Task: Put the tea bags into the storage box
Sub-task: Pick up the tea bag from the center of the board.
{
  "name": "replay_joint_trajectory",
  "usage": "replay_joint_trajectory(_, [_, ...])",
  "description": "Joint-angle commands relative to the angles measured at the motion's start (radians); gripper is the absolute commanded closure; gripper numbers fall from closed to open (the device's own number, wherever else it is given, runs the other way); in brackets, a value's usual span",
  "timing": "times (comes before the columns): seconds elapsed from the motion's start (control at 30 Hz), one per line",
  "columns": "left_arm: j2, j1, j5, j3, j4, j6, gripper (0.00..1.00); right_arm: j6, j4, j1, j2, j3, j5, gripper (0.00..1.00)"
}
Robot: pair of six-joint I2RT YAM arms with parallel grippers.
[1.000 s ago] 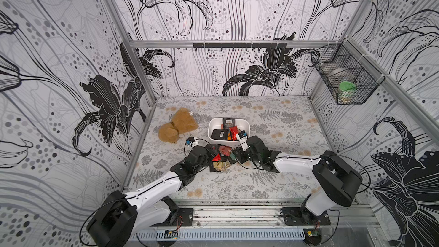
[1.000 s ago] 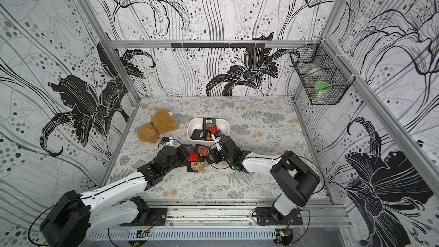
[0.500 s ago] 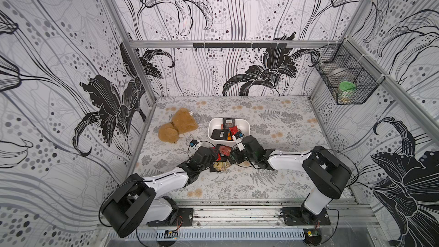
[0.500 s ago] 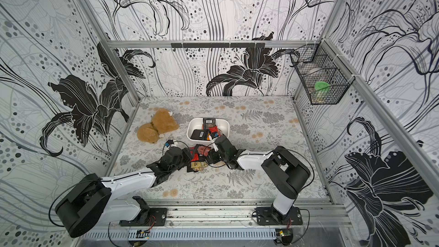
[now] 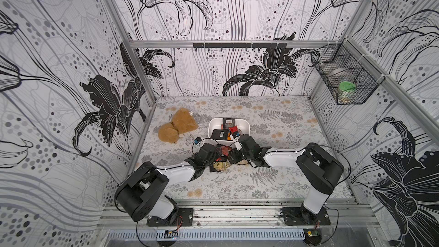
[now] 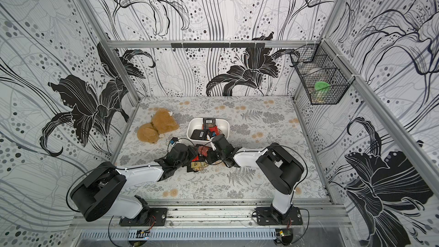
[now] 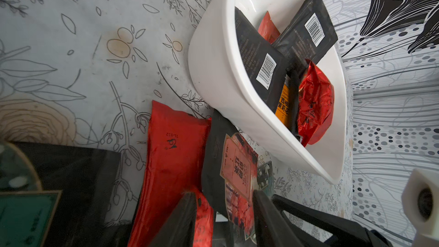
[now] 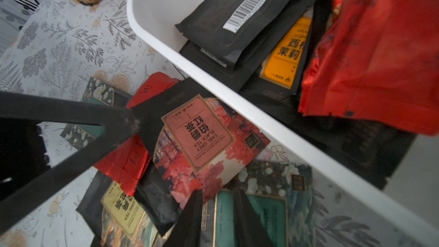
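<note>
- Floral-print worktop (image 5: 261, 186), patterned walls all round, and both arms are stretched in to its middle.
- White storage box (image 5: 213, 127) sits mid-worktop with several tea bags (image 5: 221, 134) inside, black ones and a shiny red one.
- More tea bags lie in a loose pile (image 5: 220, 165) right against the box at its 6 o'clock.
- Left pincer (image 7: 223, 193) is half-wide, with its fingers either side of the black-and-red tea bag (image 7: 234, 167).
- Right pincer (image 8: 218, 192) is narrow over the green tea bag (image 8: 268, 212); whether it grips, cannot tell.
- Plush toy (image 5: 177, 127) lies at the box's 9 o'clock.

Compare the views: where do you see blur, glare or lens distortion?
Right wrist view: the near red sachet is blurred, the Earl Grey label readable. Left wrist view: the crumpled red foil glints. Both top views: even light, walls splayed.
</note>
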Motion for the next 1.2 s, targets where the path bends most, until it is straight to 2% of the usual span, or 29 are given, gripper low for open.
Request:
replay_joint_trajectory(0.0, [0.021, 0.007, 0.006, 0.020, 0.060, -0.006, 0.57, 0.002, -0.034, 0.008, 0.034, 0.041, -0.017, 0.73])
replay_joint_trajectory(0.33, [0.068, 0.009, 0.021, 0.013, 0.093, -0.028, 0.61, -0.001, -0.067, 0.012, 0.075, 0.077, -0.020, 0.73])
replay_joint_trajectory(0.87, [0.141, 0.008, 0.090, -0.006, 0.219, -0.084, 0.77, -0.004, -0.077, 0.023, 0.077, 0.083, -0.012, 0.74])
replay_joint_trajectory(1.17, [0.161, 0.007, 0.082, -0.005, 0.227, -0.086, 0.84, -0.008, -0.073, 0.024, 0.061, 0.075, -0.008, 0.74])
